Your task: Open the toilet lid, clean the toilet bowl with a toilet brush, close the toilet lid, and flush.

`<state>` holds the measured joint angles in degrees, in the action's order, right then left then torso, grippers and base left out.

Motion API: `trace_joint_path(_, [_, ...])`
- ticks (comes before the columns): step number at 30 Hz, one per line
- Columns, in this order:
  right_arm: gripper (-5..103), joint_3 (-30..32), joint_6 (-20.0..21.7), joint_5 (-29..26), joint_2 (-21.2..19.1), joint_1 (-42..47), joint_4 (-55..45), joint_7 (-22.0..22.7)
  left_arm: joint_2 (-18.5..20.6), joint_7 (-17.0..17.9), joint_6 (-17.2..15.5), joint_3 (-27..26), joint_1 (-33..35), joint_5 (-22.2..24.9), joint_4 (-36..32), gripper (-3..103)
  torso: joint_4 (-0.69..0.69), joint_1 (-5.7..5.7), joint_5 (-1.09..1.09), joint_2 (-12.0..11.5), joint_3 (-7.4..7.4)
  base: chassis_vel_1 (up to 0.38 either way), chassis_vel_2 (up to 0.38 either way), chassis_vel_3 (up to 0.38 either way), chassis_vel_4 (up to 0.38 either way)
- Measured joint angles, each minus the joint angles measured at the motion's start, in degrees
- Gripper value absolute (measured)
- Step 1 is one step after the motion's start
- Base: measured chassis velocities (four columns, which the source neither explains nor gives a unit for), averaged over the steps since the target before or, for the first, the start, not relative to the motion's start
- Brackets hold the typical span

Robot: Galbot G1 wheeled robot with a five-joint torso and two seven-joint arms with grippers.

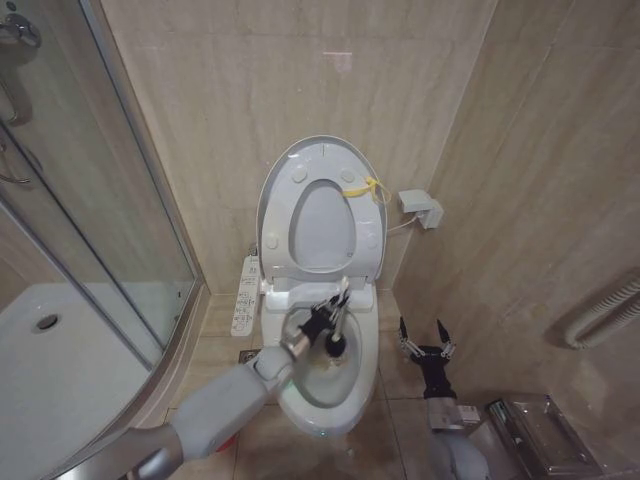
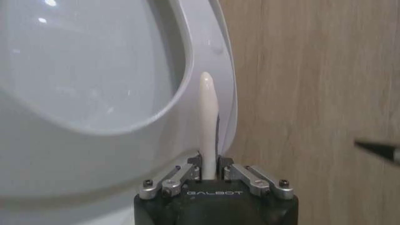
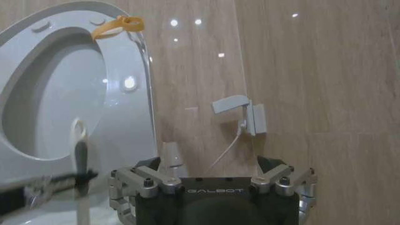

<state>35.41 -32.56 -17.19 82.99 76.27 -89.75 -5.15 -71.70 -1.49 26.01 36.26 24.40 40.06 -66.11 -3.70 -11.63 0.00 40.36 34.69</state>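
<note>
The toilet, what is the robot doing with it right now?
The toilet lid is raised against the wall. The left claw is shut on the toilet brush by its white handle, with the black head down inside the toilet bowl, so this is the cleaning step. The right claw hangs open beside the toilet, holding nothing.

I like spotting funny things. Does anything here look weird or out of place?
A yellow tie hangs on the raised toilet lid, which toilets normally lack. Otherwise nothing stands out: the left gripper holds the toilet brush over the toilet bowl.
</note>
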Motion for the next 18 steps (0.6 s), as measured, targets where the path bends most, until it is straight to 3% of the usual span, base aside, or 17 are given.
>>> trace_joint_path(11, [100,0.06,-0.05,0.16,0.26,0.06,0.19,-0.08,0.0,0.27,0.44,1.39,2.83,0.78,4.48,16,0.05,0.01,0.0,0.0,-0.01,0.0,0.0,0.0,0.0])
trace_joint_path(18, [100,0.05,-0.05,0.41,0.29,0.11,0.16,-0.1,-0.3,-0.53,1.32,2.39,2.81,1.86,3.73,16,0.05,0.01,0.01,0.0,-0.01,0.0,0.0,0.0,0.0])
